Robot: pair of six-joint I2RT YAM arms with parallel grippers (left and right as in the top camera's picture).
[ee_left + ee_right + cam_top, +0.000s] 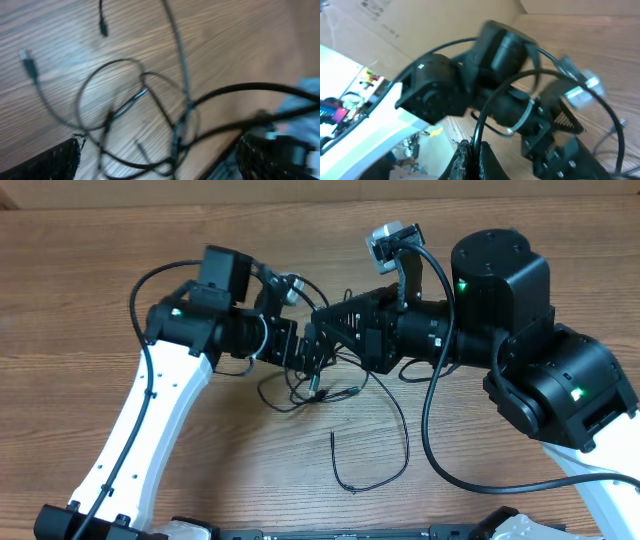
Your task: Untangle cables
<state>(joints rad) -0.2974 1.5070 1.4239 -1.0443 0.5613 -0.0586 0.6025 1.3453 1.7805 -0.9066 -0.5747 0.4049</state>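
**Overhead.** The cables (318, 385) lie as a loose knot at mid-surface (100, 240), directly under the two meeting claws. One free strand (406, 442) trails from the knot toward the arm bases and hooks back on itself. The bundle has no single long axis, and only this strand gives a direction, roughly away-to-near. The left claw (308, 348) and the right claw (335, 330) are almost touching above the knot.

**Left wrist.** The left claw is released, with its fingers (50, 160) spread either side of the crossing loops. Two plug ends (29, 64) lie apart from the knot, one pointing toward the top of this view and the other toward the bottom. Judged light, limp and smooth-jacketed, the cords should slide and spring rather than hold a shape. The best grip is probably on a free run beside a plug, not on the knot.

**Right wrist.** The right claw is clenched on one black cord (476, 135), apparently one of the cables. It rises from between the fingers and arcs overhead.
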